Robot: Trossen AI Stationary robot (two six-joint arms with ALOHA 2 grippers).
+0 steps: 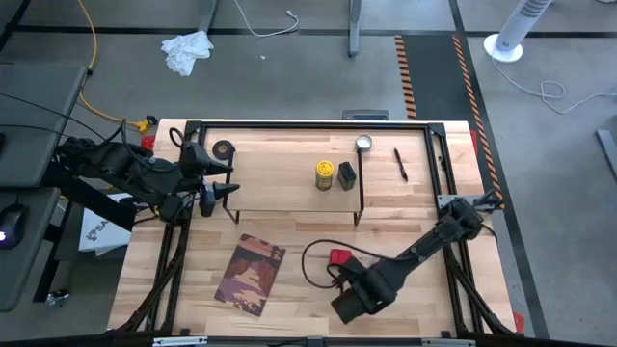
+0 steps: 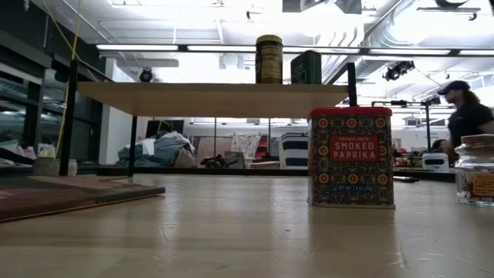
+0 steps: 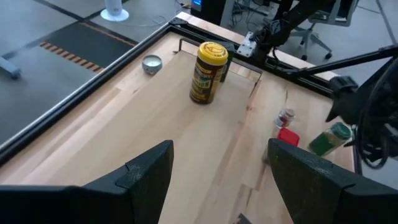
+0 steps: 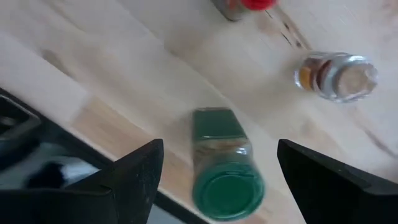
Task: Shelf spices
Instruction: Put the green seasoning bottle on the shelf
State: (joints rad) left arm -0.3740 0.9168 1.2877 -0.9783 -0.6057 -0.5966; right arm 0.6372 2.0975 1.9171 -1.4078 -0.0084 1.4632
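The shelf (image 1: 289, 188) is a pale board on thin black legs. On its right part stand the yellow-topped jar (image 1: 325, 174) (image 3: 207, 73) and the dark grey tin (image 1: 346, 175) (image 2: 306, 67). The red box (image 1: 339, 256) (image 2: 351, 158), the clear glass jar (image 4: 339, 74) (image 2: 475, 170) and the green-topped jar (image 4: 227, 165) (image 3: 329, 138) stand on the tabletop near its near edge. My right gripper (image 4: 219, 155) (image 1: 352, 301) is open above the green-topped jar, a finger on either side and a gap to each. My left gripper (image 3: 219, 152) (image 1: 227, 178) is open at the shelf's left end.
A brown-and-maroon book (image 1: 251, 273) lies near the table's near edge, left of the red box. A black tape roll (image 1: 224, 148), a small round silver-topped thing (image 1: 363, 144) and a pen (image 1: 400, 164) lie toward the far edge. A black cable (image 1: 313, 255) loops beside the red box.
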